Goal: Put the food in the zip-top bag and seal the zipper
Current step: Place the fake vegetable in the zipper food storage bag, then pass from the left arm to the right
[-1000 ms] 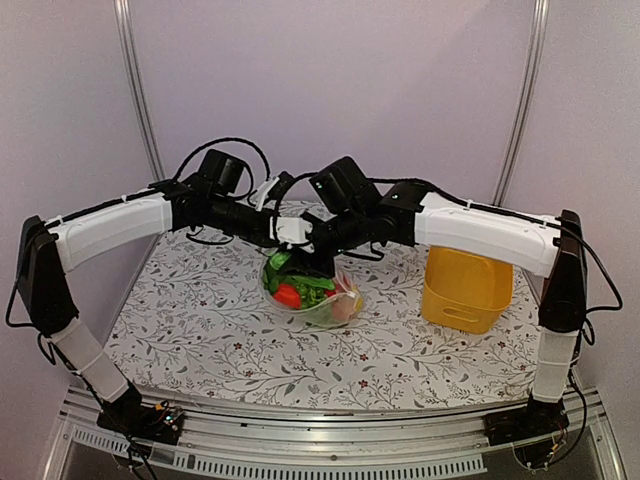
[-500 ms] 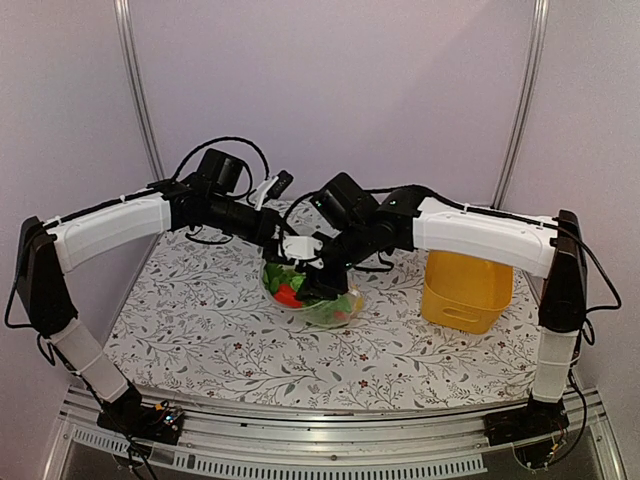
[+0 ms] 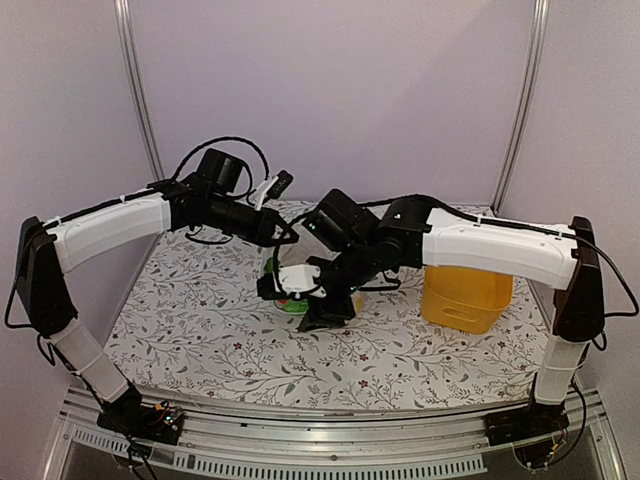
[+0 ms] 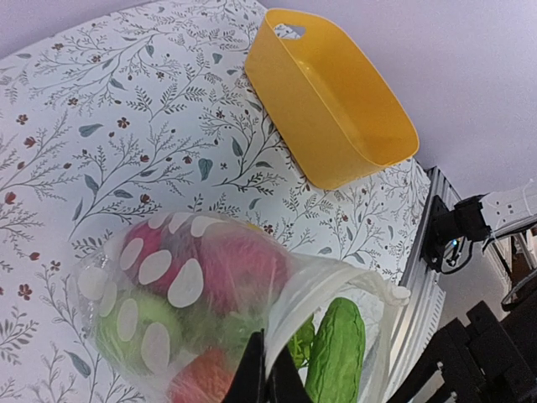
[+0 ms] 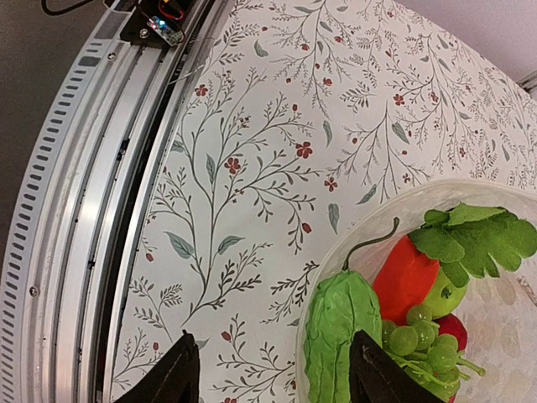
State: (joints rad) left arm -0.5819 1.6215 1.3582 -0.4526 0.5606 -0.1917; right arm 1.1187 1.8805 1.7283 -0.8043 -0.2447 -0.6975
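Judging by the filled bag, loading looked done and sealing was the step in hand. The left gripper (image 4: 267,374) was clamped on the rim of the zip-top bag (image 4: 159,277), which sat mid-table near the yellow bin (image 4: 336,101), mouth gaping. The right gripper (image 5: 273,374) hovered over it, jaws apart. The food (image 5: 407,277) looked matte: crinkled leaf, knobbly grapes, smooth pepper. The film was thin, floppy and white-dotted; next, the zipper (image 4: 331,275) probably needed its lips aligned and pinched shut.

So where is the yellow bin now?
In the overhead view, the yellow bin sits on the table's right side, partly under the right arm, apart from the dotted bag.
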